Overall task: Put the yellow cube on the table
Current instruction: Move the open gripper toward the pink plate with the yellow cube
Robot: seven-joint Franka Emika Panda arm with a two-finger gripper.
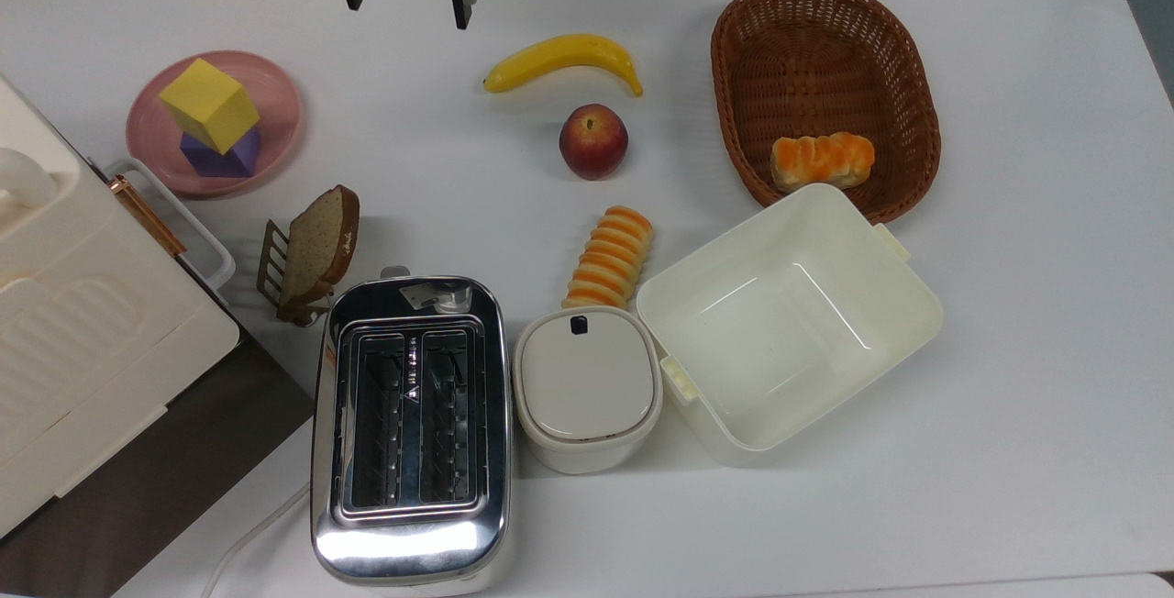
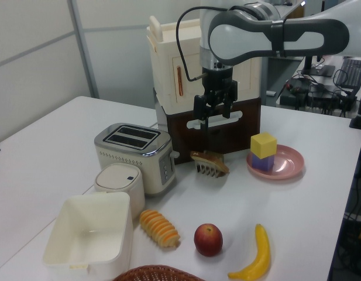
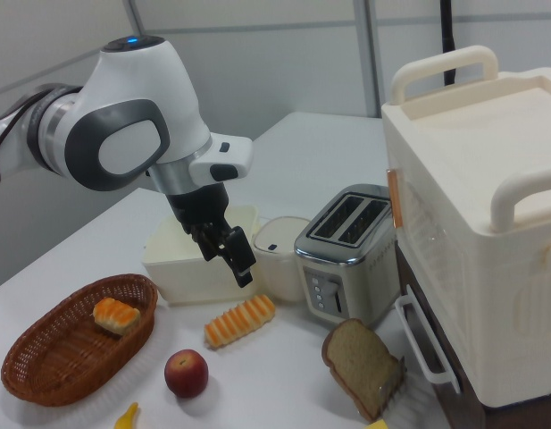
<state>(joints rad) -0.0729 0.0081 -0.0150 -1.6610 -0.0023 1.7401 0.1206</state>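
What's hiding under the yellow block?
Under the yellow cube sits a purple cube, on a pink plate. The purple cube's top face is covered, so it cannot be seen.

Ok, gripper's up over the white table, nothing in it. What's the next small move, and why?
Probably shift the open gripper toward the top view's left, over the matte yellow cube. The cube sits on the small purple cube on the round pink plate, untouched, and the gripper hangs well off to the side.
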